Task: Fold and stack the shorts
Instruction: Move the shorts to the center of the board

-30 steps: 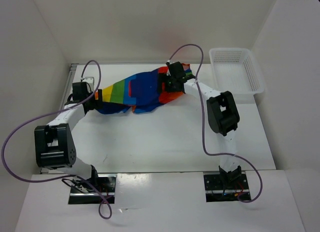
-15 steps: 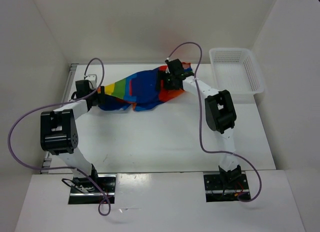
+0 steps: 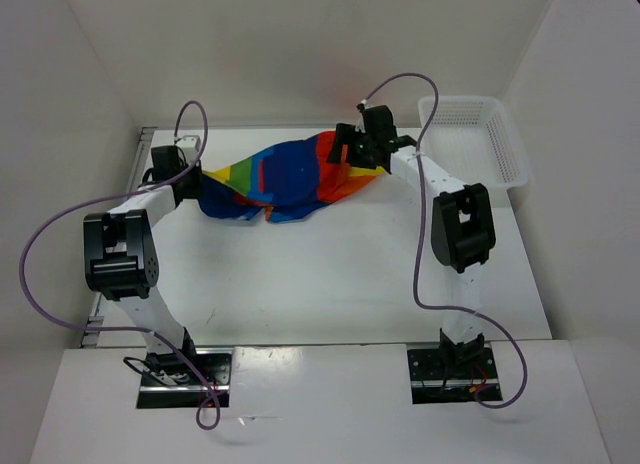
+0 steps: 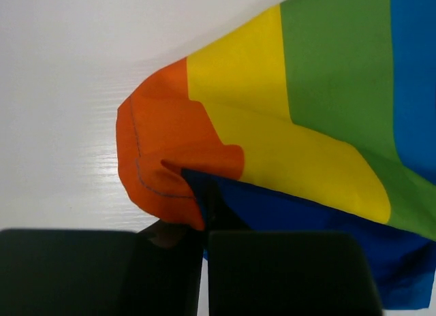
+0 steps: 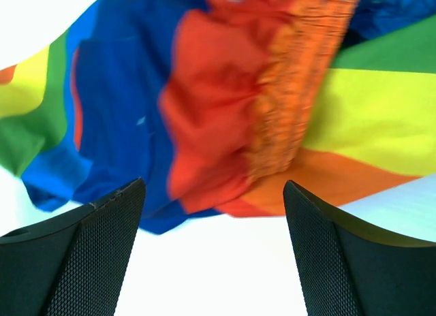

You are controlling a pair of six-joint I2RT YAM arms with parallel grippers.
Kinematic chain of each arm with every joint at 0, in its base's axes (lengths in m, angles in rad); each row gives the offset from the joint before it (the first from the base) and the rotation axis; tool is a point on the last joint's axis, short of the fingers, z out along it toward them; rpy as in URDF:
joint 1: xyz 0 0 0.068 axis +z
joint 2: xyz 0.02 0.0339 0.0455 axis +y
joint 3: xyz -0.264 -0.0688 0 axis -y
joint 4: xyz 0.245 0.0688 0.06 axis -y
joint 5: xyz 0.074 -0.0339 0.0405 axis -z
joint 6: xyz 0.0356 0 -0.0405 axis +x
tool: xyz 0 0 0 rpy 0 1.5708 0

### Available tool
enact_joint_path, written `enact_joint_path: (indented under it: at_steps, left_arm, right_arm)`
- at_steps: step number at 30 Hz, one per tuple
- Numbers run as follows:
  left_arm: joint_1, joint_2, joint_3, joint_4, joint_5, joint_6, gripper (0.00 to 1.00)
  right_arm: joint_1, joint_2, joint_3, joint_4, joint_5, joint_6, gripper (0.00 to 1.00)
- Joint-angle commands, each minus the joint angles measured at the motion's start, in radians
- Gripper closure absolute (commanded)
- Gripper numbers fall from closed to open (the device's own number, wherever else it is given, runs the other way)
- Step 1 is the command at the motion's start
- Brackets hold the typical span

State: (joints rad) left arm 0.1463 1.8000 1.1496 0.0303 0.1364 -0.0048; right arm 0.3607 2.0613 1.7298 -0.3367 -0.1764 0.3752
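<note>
shorts are lying in a loose, crumpled heap on the far part of the table, stretching between the two arms. in the top view a big dark blue area is showing in the middle, with yellow and green stripes running toward the left end and orange and red cloth bunching at the right end.

left claw is sitting at the left end of the heap, touching it. in the left wrist view its fingers are standing almost together, with only a thin slit between them. a folded orange corner with a stitched hem, and a dark blue layer under it, are dipping into that slit, so the left claw is pinching the shorts at that corner. white table is showing beyond the corner.

right claw is hanging over the right end of the heap. in the right wrist view its fingers are standing wide apart, gripping nothing. below them red cloth and a gathered orange band are lying beside dark blue on one side and yellow and green stripes on the other. i cannot tell whether the tips are touching the cloth.

basket is sitting at the far right corner of the table, just beside the right arm and apart from the shorts.
</note>
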Motion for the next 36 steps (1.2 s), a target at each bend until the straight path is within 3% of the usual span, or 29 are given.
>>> enact_joint_path:
  at_steps: [1,8,10,14,15,18,26,30,33,36]
  left_arm:
    - [-0.004,0.010,0.021,-0.032,0.055,0.005,0.96]
    - [-0.004,-0.022,0.021,-0.063,0.034,0.005,1.00]
    - [-0.004,-0.031,0.030,-0.087,0.014,0.005,1.00]
    - [-0.004,-0.088,0.030,-0.119,-0.035,0.005,1.00]
    - [-0.004,-0.099,0.039,-0.139,-0.035,0.005,1.00]
    - [-0.004,-0.157,0.074,-0.179,-0.073,0.005,1.00]
    - [-0.004,-0.437,0.171,-0.311,-0.188,0.005,1.00]
    - [0.005,-0.615,0.194,-0.322,-0.202,0.005,1.00]
    - [0.019,-0.764,0.235,-0.322,-0.213,0.005,1.00]
    - [0.028,-0.818,0.301,-0.322,-0.222,0.005,1.00]
  right_arm:
    - [-0.022,0.083,0.022,0.048,-0.086,0.048,0.14]
    - [-0.022,0.220,0.135,0.057,-0.153,0.057,0.16]
    - [-0.022,0.246,0.151,0.084,-0.178,0.057,0.23]
    - [-0.011,0.276,0.214,0.058,-0.225,0.048,0.60]
    - [-0.011,0.276,0.214,0.035,-0.235,0.048,0.84]
    - [-0.020,0.202,0.188,0.015,-0.215,0.037,0.99]
    - [0.001,-0.323,-0.046,0.005,0.020,-0.180,1.00]
    - [0.085,-0.704,-0.176,0.056,0.063,-0.315,1.00]
    - [0.178,-0.860,-0.187,0.038,0.083,-0.372,1.00]
    - [0.242,-0.903,-0.109,-0.037,0.083,-0.361,1.00]
